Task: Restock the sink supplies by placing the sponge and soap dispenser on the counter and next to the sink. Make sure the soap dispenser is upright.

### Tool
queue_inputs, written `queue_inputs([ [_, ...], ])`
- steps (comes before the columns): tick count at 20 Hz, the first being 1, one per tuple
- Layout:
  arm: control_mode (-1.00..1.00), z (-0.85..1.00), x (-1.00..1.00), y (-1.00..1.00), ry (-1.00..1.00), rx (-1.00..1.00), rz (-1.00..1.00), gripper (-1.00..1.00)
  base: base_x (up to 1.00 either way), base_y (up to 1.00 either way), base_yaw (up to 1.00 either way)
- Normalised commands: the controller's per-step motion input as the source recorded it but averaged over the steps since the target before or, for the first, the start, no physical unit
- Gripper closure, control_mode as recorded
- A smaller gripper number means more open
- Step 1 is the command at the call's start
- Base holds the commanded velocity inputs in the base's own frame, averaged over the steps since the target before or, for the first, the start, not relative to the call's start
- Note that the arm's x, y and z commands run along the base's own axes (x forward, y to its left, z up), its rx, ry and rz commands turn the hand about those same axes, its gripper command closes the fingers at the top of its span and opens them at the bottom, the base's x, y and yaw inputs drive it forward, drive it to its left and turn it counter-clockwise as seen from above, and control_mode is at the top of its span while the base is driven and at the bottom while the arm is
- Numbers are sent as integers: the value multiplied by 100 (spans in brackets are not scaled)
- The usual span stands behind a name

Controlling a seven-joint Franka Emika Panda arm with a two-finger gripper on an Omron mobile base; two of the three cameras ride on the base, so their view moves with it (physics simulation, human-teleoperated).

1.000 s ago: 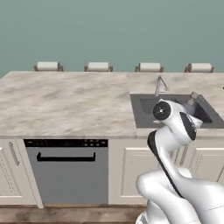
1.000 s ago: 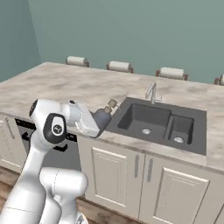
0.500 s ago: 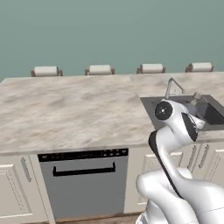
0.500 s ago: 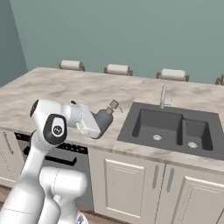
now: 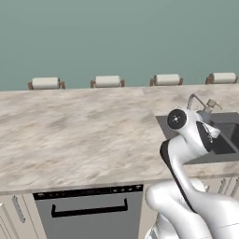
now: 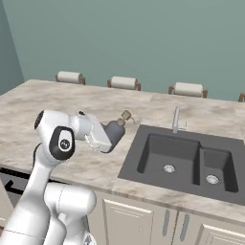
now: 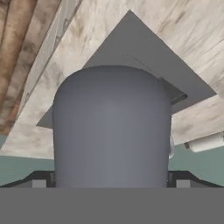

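Soap dispenser (image 6: 116, 134) is clamped between the fingers of the gripper (image 6: 109, 141), held tilted above the counter (image 6: 95, 107) just left of the sink (image 6: 184, 160). Step in hand, as judged: carrying it for placement. Next move calls for righting it, then lowering it beside the basin.

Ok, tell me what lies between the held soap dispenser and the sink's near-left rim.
In the right base view, bare marbled counter and nothing else: the soap dispenser, carried tilted in the gripper, hangs just left of the sink.
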Motion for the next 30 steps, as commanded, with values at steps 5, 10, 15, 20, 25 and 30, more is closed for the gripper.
queue_inputs([
  [5, -100, -5, 59, 3, -5, 0, 10, 100, 0, 0, 0],
  [10, -100, -6, 69, 8, -14, -7, 8, 100, 0, 0, 0],
  [15, -100, -20, 62, 36, 0, -22, -4, 100, 0, 0, 0],
  [20, -100, -31, 38, 41, 0, -24, -32, 100, 0, 0, 0],
  [25, -100, -17, 47, 48, 4, -18, -42, 100, 0, 0, 0],
  [30, -100, -10, 20, 10, 9, -6, -9, 100, 0, 0, 0],
])
